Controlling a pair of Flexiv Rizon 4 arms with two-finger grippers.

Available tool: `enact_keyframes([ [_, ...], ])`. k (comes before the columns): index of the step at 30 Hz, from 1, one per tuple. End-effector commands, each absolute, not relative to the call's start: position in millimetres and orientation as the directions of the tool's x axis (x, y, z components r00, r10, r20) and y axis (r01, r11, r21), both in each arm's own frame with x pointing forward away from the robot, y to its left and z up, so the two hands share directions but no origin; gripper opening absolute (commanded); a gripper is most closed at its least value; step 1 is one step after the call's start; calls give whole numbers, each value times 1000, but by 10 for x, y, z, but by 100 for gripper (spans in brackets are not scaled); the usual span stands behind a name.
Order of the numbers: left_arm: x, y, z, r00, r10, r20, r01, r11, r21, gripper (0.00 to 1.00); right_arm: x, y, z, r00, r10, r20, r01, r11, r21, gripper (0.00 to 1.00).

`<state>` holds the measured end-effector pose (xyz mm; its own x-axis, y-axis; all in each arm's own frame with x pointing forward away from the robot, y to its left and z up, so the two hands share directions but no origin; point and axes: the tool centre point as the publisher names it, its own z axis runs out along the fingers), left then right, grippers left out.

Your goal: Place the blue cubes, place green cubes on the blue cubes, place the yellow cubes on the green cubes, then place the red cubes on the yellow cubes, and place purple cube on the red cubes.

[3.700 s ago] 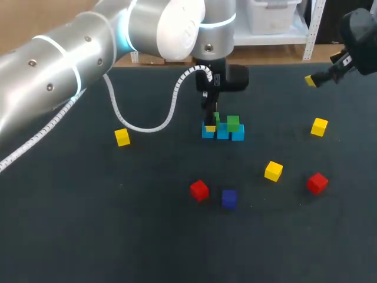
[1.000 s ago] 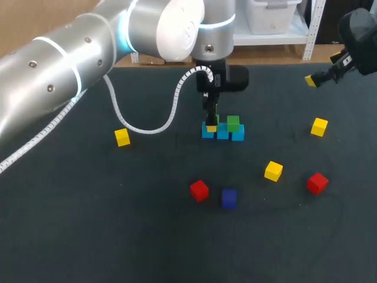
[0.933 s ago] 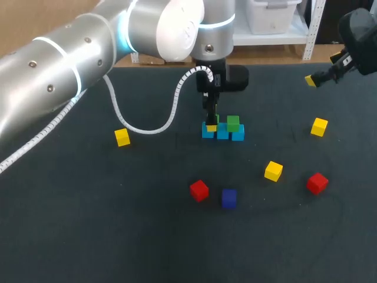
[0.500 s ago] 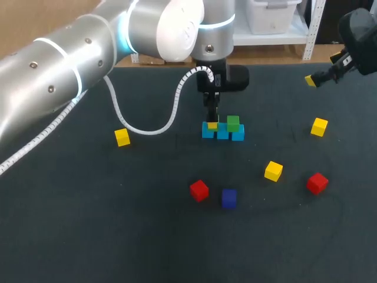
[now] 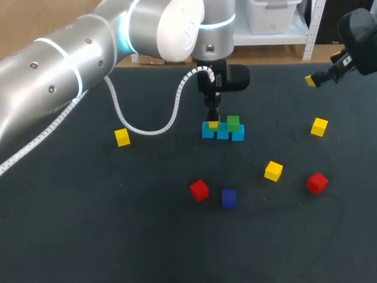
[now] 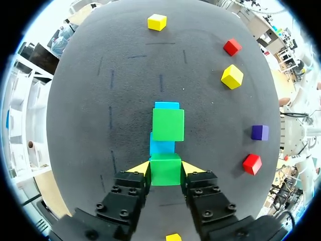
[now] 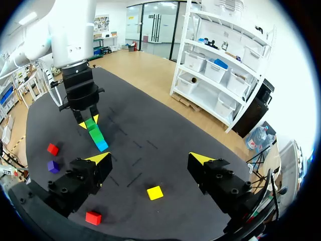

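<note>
Green cube [image 6: 165, 171] mostly hidden behind the left gripper [image 5: 212, 124] in head view, leftmost blue cube [image 5: 207, 132] beneath it covered in left wrist view, yellow cube [image 6: 173, 236] under the gripper cut off by the rim.

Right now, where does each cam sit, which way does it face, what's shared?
Head view: above and behind, looking down on the table; left arm enters left, right arm far right corner.
Left wrist view: on that wrist, looks down past the left gripper, shut on a green cube.
Right wrist view: on that wrist, looks over the open right gripper toward the left arm.
Shared: all show the blue cubes and other green cube.
</note>
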<state>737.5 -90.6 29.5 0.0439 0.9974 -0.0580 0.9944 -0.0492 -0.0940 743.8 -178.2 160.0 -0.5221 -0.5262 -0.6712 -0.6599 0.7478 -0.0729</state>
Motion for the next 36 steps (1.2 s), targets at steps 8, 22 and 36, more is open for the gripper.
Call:
enact_keyframes([
  [8, 7403, -934, 293, 46, 998, -51, 994, -51, -93, 22, 7429, -1783, 1609, -523, -526, -670, -659, 749, -74, 100],
  [22, 7414, -935, 277, 40, 998, -44, 995, -44, -89, 44, 7429, -1783, 1609, -523, -526, -670, -659, 749, -74, 100],
  [36, 7320, -790, 642, -22, 993, -117, 998, 16, -53, 100, 7429, -1783, 1609, -523, -526, -670, -659, 749, -74, 100],
])
